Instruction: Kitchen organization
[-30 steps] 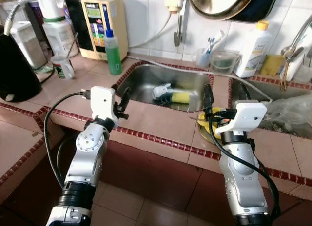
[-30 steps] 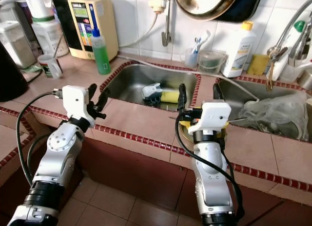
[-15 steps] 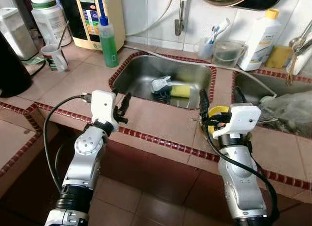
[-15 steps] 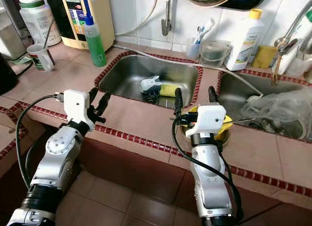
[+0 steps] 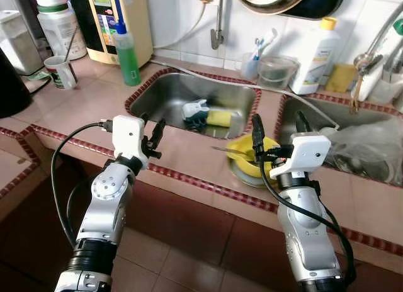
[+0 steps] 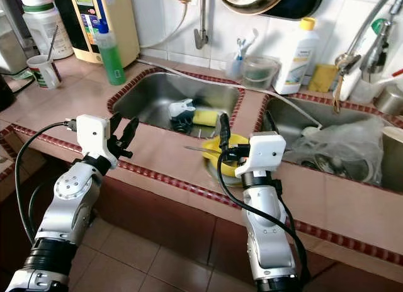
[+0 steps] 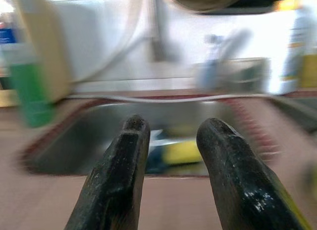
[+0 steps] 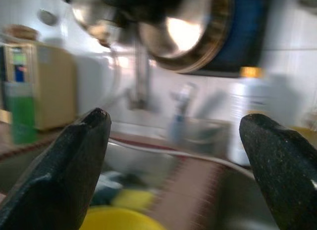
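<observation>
Two grippers hover over the counter (image 5: 189, 155): the right gripper (image 5: 275, 123), fingers spread wide, just above the yellow bowl (image 5: 247, 158) on the counter's front edge, the left gripper (image 5: 153, 132) narrowly parted, well apart from it.

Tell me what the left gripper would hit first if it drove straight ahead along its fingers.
Probably the tiled wall behind the left sink basin. The left gripper hovers open above the counter's front edge, pointing level over the basin, where the yellow sponge lies between its fingers in the wrist view. Depth is blurred, so this is a guess.
</observation>
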`<state>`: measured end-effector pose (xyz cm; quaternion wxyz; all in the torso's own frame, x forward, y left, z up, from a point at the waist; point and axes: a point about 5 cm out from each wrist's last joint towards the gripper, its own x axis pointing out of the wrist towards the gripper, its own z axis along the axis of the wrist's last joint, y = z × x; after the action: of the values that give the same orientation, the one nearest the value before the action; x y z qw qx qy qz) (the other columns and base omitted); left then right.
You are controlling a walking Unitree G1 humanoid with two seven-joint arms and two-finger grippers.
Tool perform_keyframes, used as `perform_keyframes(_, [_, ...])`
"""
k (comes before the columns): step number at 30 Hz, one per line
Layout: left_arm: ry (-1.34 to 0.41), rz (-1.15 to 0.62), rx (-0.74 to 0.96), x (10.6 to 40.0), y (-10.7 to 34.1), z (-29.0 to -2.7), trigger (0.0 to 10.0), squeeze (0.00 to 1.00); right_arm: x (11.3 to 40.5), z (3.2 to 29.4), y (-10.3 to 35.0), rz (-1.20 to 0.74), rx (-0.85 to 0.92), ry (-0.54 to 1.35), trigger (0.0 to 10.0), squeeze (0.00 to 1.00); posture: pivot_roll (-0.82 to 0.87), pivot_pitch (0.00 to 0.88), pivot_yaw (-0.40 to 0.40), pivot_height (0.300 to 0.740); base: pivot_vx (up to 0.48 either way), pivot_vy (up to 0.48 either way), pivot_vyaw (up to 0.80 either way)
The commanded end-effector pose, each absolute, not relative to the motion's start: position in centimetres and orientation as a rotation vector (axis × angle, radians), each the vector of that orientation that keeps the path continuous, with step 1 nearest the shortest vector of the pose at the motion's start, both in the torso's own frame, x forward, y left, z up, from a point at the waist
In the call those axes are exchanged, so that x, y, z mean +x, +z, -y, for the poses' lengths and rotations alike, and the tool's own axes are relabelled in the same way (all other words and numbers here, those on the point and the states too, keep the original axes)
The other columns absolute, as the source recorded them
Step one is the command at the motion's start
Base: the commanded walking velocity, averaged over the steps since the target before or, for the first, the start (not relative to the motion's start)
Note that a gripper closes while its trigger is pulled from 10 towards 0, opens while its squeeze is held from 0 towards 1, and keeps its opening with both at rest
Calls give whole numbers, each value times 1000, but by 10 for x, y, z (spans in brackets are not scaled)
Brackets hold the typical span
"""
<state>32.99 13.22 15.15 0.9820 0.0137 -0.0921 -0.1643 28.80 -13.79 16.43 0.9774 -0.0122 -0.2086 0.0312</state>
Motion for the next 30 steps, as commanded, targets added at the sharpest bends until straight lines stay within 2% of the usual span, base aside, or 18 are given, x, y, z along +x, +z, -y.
perform_keyframes(1, [-333, 203, 45, 330, 157, -134, 10000, 0, 288, 140, 167, 426, -20, 54, 10000, 0, -13, 0, 26, 740, 0, -240, 0])
perform_keyframes(17, [-403, 109, 22, 318, 138, -133, 10000, 0, 269, 140, 151, 354, -47, 156, 10000, 0, -23, 0, 22, 740, 0, -15, 0])
perform_keyframes(30, [-427, 72, -22, 322, 138, -140, 10000, 0, 260, 143, 144, 303, -103, 250, 10000, 0, -30, 0, 18, 740, 0, 0, 0])
